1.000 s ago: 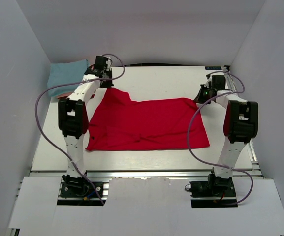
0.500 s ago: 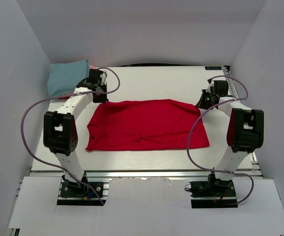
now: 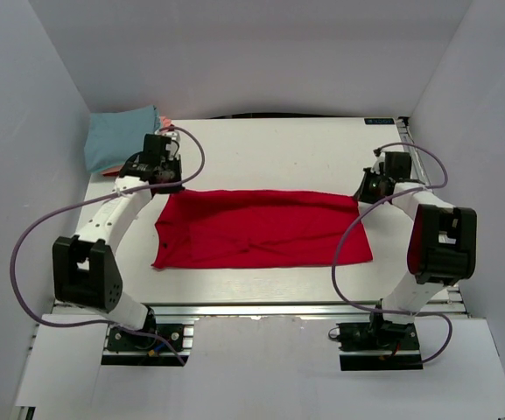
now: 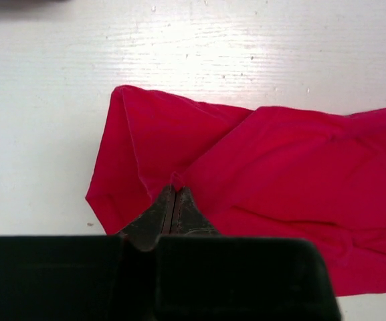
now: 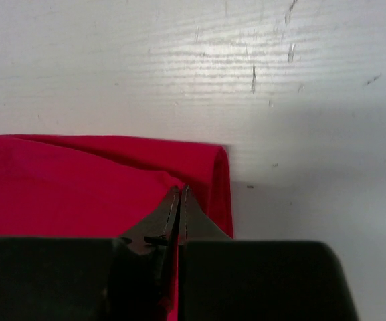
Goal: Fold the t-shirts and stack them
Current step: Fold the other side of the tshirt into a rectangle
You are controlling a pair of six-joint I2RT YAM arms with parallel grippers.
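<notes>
Red t-shirt (image 3: 261, 229): left end effector (image 3: 166, 185) and right end effector (image 3: 363, 194), arms outstretched, each clamp a far corner.

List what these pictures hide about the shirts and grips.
- Top view: whatever lies under the light blue shirt, which covers it.
- Left wrist view: the red shirt's near edge, behind the left gripper.
- Right wrist view: most of the red shirt, cut off at the left edge or behind the right gripper.
</notes>
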